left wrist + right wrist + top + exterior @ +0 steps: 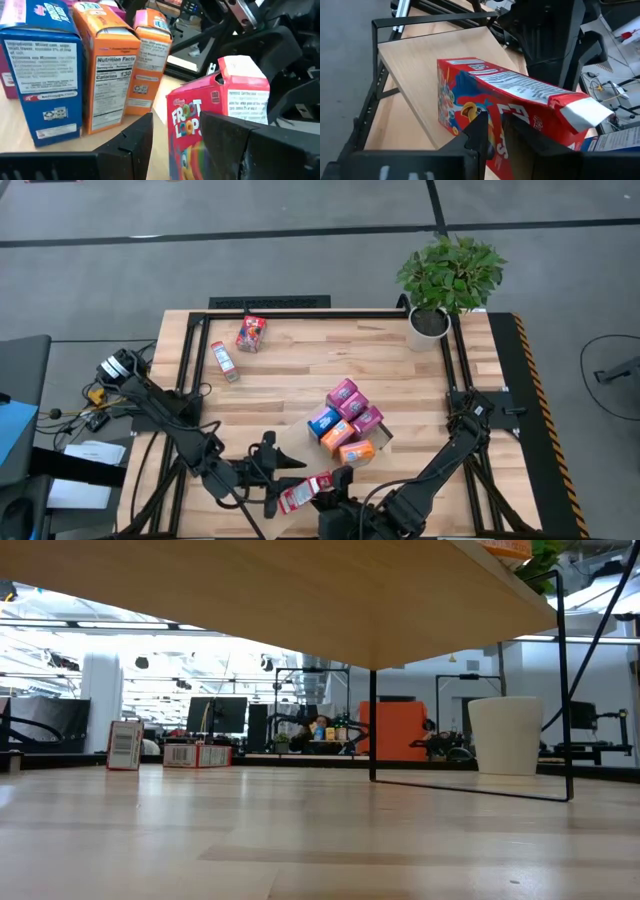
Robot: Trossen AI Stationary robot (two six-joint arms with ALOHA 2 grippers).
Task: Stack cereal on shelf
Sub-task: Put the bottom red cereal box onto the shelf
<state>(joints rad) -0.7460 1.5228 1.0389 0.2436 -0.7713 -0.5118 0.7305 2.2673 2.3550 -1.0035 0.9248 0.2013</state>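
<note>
Handover step, by my judgement: red cereal box [305, 492] at near table edge, between both grippers. Left gripper [175, 145] is part open near box; right gripper [494, 131] pinches it. Shelf [445, 75] under box. Next: one gripper releases, other places box beside stacked boxes [348, 423].
</note>
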